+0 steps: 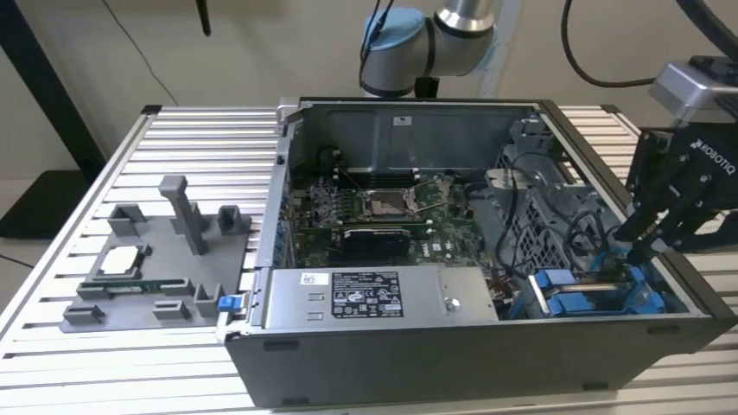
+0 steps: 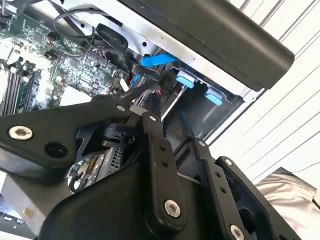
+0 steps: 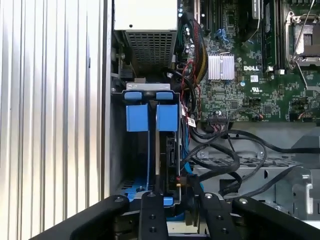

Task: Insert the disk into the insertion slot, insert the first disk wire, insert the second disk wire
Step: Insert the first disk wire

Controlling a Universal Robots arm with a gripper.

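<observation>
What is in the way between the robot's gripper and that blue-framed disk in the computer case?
Nothing visible. In the first wrist view the gripper hangs right at the disk, which sits in its blue carrier. The black cables lie beside it, toward the motherboard, not across the gap.

light: bright, even | glare: ribbed table (image 3: 50, 100) | shadow: deep inside case (image 1: 461, 363)

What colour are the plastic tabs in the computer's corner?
Bright blue. The tabs show best in the first wrist view.
</observation>
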